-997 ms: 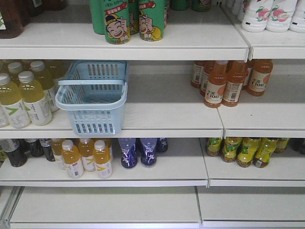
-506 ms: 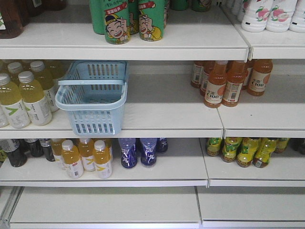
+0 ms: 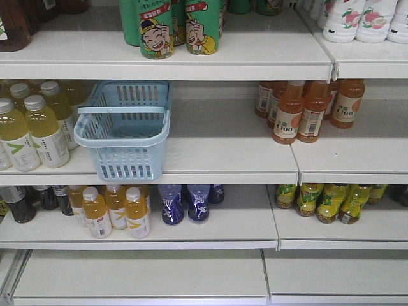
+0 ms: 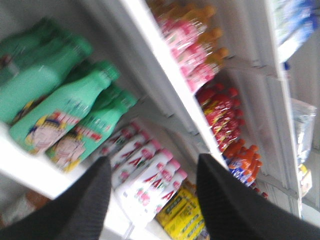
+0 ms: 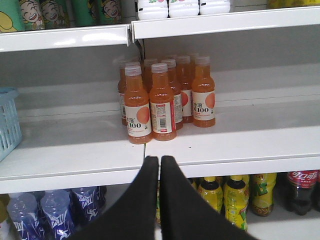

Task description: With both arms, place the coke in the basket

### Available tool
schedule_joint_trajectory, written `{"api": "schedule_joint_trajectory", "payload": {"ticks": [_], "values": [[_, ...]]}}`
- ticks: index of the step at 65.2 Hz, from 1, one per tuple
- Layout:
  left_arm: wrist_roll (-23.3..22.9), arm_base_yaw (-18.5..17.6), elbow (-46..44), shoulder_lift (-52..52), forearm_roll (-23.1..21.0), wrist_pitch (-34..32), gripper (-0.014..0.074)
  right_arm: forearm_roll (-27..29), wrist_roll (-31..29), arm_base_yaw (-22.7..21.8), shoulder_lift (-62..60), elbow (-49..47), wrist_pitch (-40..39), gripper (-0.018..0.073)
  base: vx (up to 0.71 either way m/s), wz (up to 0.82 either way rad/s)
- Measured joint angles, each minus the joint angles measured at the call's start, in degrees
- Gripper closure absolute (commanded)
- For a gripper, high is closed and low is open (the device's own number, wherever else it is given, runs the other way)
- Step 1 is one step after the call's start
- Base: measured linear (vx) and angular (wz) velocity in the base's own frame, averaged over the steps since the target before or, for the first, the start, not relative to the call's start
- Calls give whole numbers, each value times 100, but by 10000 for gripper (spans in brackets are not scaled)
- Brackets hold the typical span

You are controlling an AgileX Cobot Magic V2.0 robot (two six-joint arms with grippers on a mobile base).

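Observation:
The pale blue basket (image 3: pixel 124 131) stands on the middle shelf, overhanging its front edge, with its handle lying across the top; its corner (image 5: pixel 7 122) also shows in the right wrist view. A coke bottle (image 5: pixel 301 192) with a red label stands on the lower shelf at far right, its cap hidden by the shelf edge. My right gripper (image 5: pixel 160 160) is shut and empty, in front of the middle shelf's edge and left of the coke. My left gripper (image 4: pixel 152 167) is open with nothing between its fingers, pointing up at the upper shelves in a blurred, tilted view. Neither gripper shows in the front view.
Orange juice bottles (image 5: pixel 160 100) cluster on the middle shelf ahead of my right gripper. Yellow-labelled bottles (image 5: pixel 235 197) stand beside the coke and blue ones (image 5: pixel 55 212) to the left. Green bottles (image 4: pixel 60 107) and pink-capped white bottles (image 4: pixel 147 172) fill the left wrist view.

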Motion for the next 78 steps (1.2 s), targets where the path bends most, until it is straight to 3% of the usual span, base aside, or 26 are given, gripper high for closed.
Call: {"api": "schedule_joint_trajectory", "payload": {"ticks": [10, 30, 54, 78], "values": [[-378, 0, -21, 1344, -63, -683, 127, 0, 0, 0, 0, 0, 0, 564, 0, 0], [-444, 0, -704, 3854, -531, -1809, 127, 0, 0, 0, 0, 0, 0, 564, 0, 0], [-934, 0, -2093, 5922, -576, -1895, 127, 0, 0, 0, 0, 0, 0, 564, 0, 0], [-1188, 0, -3029, 6604, -582, -1895, 127, 0, 0, 0, 0, 0, 0, 564, 0, 0]]}}
